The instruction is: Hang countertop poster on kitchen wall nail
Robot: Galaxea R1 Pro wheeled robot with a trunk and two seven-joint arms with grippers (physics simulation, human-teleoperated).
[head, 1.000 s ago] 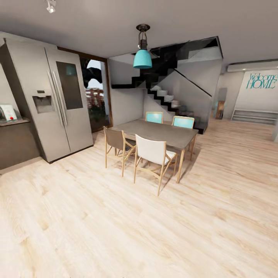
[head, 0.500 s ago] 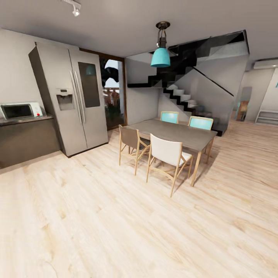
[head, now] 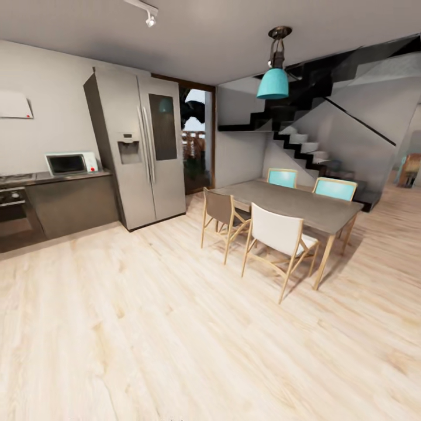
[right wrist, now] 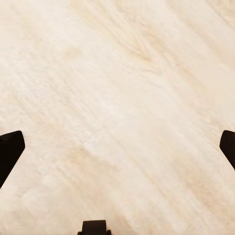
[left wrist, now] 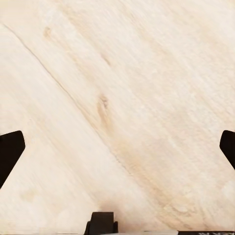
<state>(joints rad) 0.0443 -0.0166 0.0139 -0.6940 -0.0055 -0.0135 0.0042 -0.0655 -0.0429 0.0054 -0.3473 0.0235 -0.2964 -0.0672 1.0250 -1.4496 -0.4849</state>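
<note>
The kitchen countertop [head: 64, 176] runs along the left wall over dark cabinets, with a gas hob [head: 13, 178] at its left end. The poster is out of view, and no nail can be made out on the pale wall [head: 52, 99]. In the left wrist view my left gripper [left wrist: 117, 147] hangs open over the pale wooden floor [left wrist: 122, 88], its dark fingertips [left wrist: 10, 152] far apart with nothing between them. My right gripper [right wrist: 117, 147] is likewise open above the floorboards, holding nothing.
A white microwave [head: 70, 164] stands on the counter beside a tall steel fridge [head: 143, 155]. An oven [head: 11, 217] sits under the hob. A dining table [head: 292, 202] with several chairs [head: 278, 237] stands at the right, under a teal lamp [head: 273, 83]. Stairs [head: 304, 143] rise behind.
The camera has swung left: fridge, table and stairs slid right in the picture, and more of the counter, with microwave, hob and oven, came into view.
</note>
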